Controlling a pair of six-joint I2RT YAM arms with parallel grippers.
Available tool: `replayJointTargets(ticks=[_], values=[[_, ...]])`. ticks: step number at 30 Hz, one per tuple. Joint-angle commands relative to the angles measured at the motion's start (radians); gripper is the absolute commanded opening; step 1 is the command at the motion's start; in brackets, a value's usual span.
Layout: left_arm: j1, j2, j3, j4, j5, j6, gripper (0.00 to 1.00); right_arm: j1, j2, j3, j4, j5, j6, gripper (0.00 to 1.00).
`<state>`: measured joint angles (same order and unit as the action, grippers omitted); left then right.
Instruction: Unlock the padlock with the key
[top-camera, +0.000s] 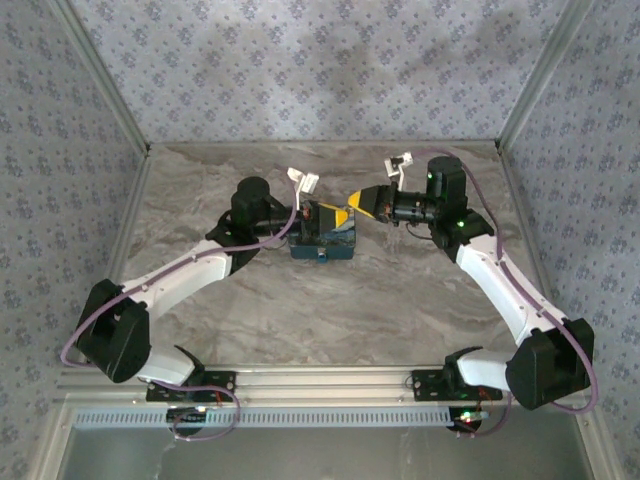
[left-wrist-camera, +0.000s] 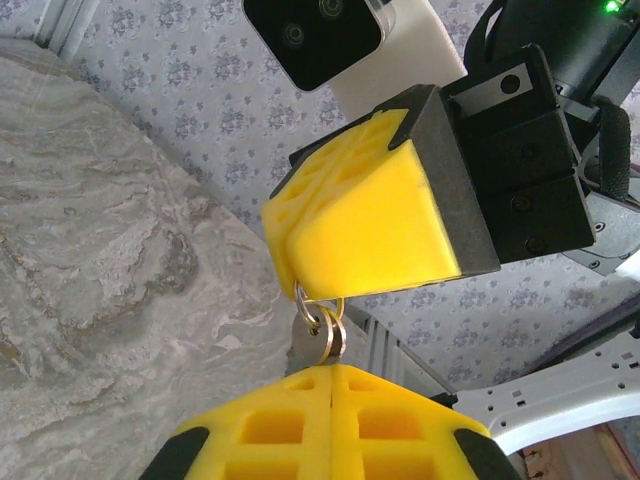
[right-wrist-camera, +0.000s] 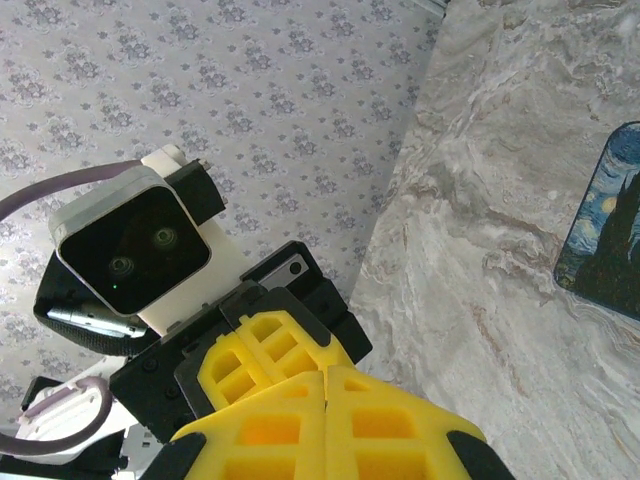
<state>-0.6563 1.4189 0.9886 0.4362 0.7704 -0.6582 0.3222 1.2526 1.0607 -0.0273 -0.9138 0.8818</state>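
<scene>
Above the one blue box on the one desk: two pincers, left pincer and right pincer, and two linked rings.

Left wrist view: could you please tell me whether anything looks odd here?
Yes: small metal key rings hang strung between the shut right gripper above and the shut left gripper below, both apparently pinching them in mid-air, which looks awkward.

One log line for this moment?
left gripper: shut on key ring | right gripper: shut on key ring | blue box: on table
</scene>
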Motion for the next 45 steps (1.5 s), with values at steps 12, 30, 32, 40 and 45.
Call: replayJointTargets(ticks=[12,30,32,40,45], values=[[0.003,-0.014,0.046,0.008,-0.028,0.008,0.68,-0.007,-0.032,0.004,-0.013,-0.044,-0.014,0.00],[-0.020,0.051,0.104,0.057,0.071,-0.017,0.36,-0.033,-0.031,-0.026,0.113,-0.047,0.093,0.00],[-0.020,0.050,0.101,0.056,0.070,-0.017,0.31,-0.040,-0.030,-0.028,0.125,-0.048,0.103,0.00],[-0.021,0.059,0.104,0.060,0.073,-0.020,0.16,-0.047,-0.029,-0.031,0.140,-0.051,0.117,0.00],[-0.021,0.063,0.102,0.058,0.067,-0.018,0.16,-0.048,-0.029,-0.038,0.147,-0.051,0.123,0.00]])
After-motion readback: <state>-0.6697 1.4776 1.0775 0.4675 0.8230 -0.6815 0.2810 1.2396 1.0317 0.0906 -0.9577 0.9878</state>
